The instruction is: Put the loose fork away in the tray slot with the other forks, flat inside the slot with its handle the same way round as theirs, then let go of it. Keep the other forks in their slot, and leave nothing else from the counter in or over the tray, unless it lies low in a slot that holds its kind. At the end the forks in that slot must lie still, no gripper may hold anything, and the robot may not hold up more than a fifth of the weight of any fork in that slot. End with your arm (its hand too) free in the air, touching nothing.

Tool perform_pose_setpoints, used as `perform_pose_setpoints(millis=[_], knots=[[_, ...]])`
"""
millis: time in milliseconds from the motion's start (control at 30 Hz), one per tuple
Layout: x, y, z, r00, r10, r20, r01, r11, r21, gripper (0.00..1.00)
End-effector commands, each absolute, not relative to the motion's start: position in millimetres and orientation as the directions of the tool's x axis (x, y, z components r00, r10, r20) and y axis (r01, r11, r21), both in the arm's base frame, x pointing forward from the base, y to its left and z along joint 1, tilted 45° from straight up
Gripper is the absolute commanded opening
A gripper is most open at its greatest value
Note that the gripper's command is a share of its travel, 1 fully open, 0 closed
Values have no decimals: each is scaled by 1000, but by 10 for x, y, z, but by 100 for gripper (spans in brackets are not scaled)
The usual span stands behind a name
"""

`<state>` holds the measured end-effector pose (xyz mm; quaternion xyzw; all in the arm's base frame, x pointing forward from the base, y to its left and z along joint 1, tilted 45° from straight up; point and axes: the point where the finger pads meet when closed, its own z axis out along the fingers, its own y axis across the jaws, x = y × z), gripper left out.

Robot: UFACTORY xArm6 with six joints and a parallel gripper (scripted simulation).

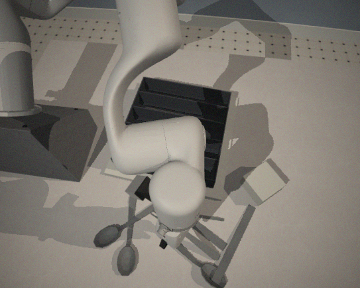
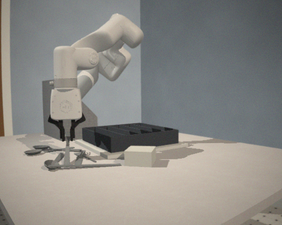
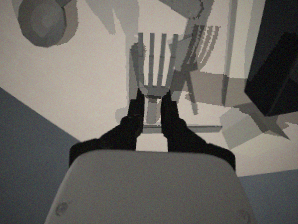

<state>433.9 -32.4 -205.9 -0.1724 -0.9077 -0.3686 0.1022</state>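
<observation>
Top | gripper (image 1: 154,217) (image 2: 67,139) (image 3: 153,98): clamped on fork (image 2: 67,153) (image 3: 157,90), outside tray (image 1: 228,103) (image 2: 144,141) (image 3: 272,65) | slot contents: cannot tell

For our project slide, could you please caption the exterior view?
The gripper grips a fork above scattered cutlery, beside a dark slotted tray and pale block.

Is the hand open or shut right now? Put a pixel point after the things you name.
Shut on the fork: in the wrist view the fork's (image 2: 67,153) (image 3: 156,91) neck sits between the hand's (image 1: 154,216) (image 2: 67,138) (image 3: 152,107) two fingertips, its tines sticking out beyond them.
</observation>
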Motion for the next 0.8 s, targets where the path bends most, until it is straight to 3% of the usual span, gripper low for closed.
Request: perform_pose_setpoints(millis=[0,767], knots=[[4371,-479,-1907,-921,240,308,387,669,634,5],[4408,-955,-1427,-921,240,308,387,669,634,5]])
